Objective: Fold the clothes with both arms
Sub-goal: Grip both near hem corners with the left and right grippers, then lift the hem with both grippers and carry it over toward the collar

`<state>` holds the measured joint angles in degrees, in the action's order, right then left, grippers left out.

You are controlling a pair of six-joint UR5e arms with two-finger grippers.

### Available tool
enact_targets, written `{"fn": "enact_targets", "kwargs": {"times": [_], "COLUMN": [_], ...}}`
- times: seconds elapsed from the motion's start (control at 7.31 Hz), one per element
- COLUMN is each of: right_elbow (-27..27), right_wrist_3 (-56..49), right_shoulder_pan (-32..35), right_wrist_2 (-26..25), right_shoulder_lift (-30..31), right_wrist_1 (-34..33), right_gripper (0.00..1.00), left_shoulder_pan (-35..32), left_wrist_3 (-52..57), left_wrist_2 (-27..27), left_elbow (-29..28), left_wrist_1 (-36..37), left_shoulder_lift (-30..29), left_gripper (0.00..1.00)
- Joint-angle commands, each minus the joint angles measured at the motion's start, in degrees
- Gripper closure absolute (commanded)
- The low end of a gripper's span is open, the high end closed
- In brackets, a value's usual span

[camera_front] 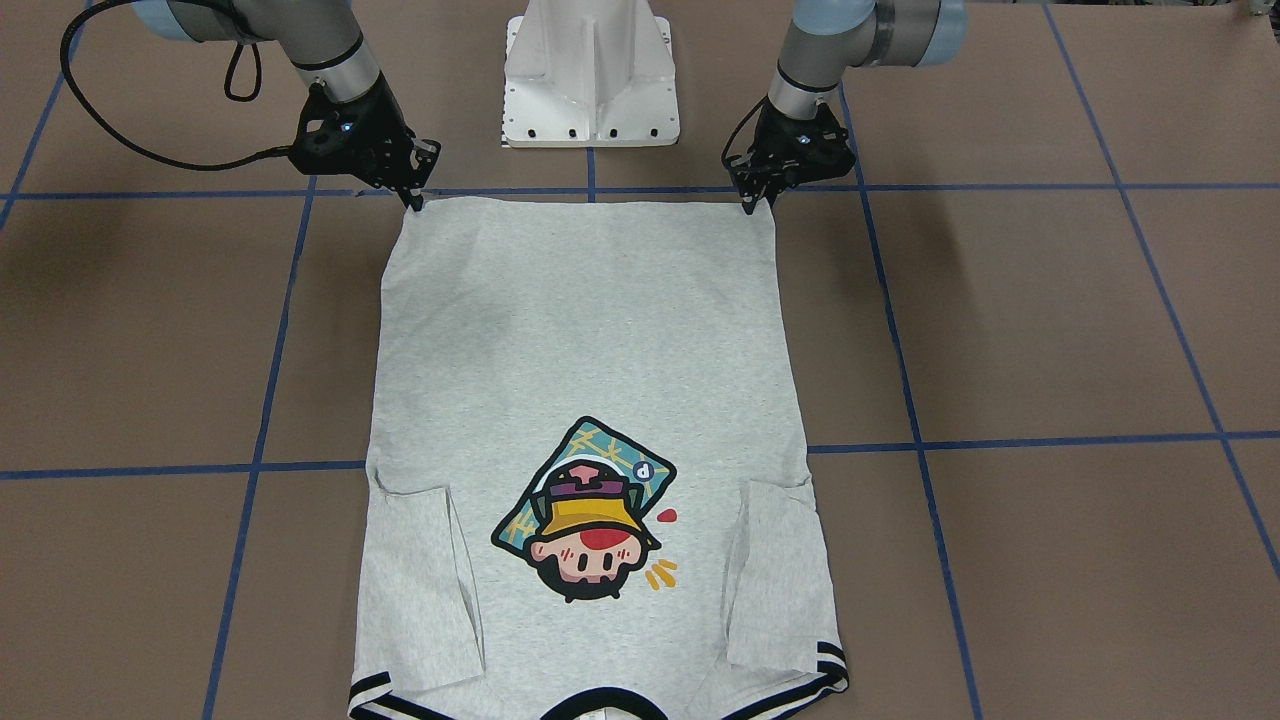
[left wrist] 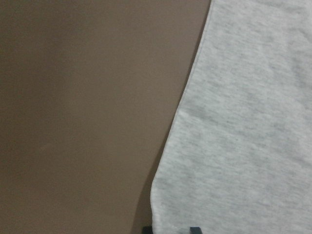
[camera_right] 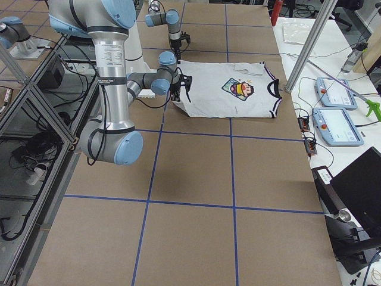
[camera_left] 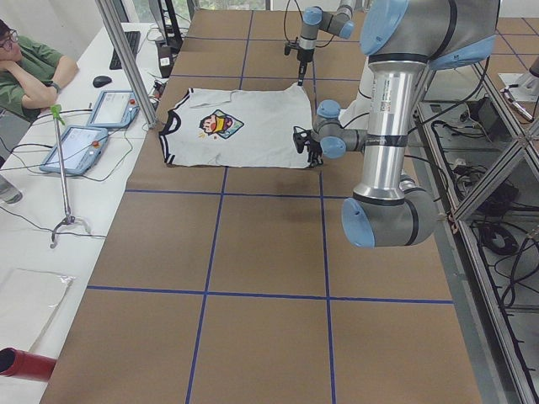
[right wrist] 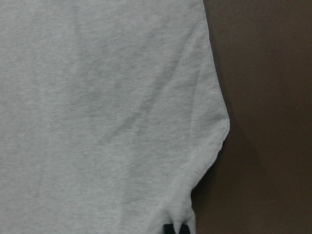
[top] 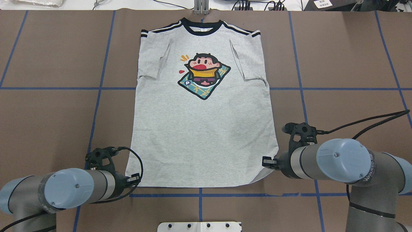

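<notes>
- Hem (top: 199,186): lying nearest the robot, one corner at each end effector, so that both arms can be lifting this edge together.
- Right end effector (camera_front: 415,200): pinching the hem corner on its side, fingertips (right wrist: 169,229) pressing together with cloth puckering between them. Pulling that corner slightly up off the bench (top: 48,129), judging by the hem curving upward there.
- Left end effector (camera_front: 748,205): standing spread astride the other corner, fingertips (left wrist: 195,229) showing apart and cloth lying flat between them. Judging this side as not yet gripping.
- T-shirt (top: 202,129): lying flat and front-up in the middle of the bench, hem toward the robot and neck away, leaving a straight run for carrying the hem forward over the body.
- Print (top: 203,75): facing up past the shirt's middle, probably ending up inside the fold.
- Sleeves (top: 153,61): lying tucked inward over the chest, keeping the outline a narrow rectangle for a clean crosswise fold.
- Collar (top: 201,27): resting farthest off, near the bench's far edge, serving as the line to be matching the hem against.
- Needing, by judgement, a firm left pinch first, then an even lift, to avoid skewing the fold.
</notes>
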<state>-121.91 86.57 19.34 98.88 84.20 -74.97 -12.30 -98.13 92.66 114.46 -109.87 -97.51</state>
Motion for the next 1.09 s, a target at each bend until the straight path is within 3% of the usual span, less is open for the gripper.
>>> {"fn": "enact_targets", "kwargs": {"times": [0.0,0.27,0.41,0.68,0.96], "right_elbow": [0.00,-0.35,-1.66,-3.94,-6.84], "right_wrist_3": [0.00,0.00,0.00,0.00,0.00], "right_shoulder_pan": [0.00,0.61,1.83,5.87,5.80], "right_wrist_2": [0.00,1.48,4.71,15.41,23.07], "right_shoulder_lift": [0.00,0.00,0.17,1.40,6.48], "right_wrist_1": [0.00,0.00,0.00,0.00,-0.09], "right_gripper": [1.00,1.00,1.00,1.00,1.00], "left_shoulder_pan": [-0.27,-0.53,-0.71,-0.62,2.60], "left_wrist_3": [-0.04,-0.04,-0.04,-0.30,-3.11], "left_wrist_2": [0.06,0.15,0.15,0.33,1.81], "left_elbow": [0.23,1.63,4.16,9.96,14.45], "left_wrist_1": [0.01,0.01,0.01,0.63,1.15], "left_shoulder_lift": [-0.22,-0.23,0.56,2.66,4.25], "left_gripper": [1.00,1.00,1.00,1.00,1.00]}}
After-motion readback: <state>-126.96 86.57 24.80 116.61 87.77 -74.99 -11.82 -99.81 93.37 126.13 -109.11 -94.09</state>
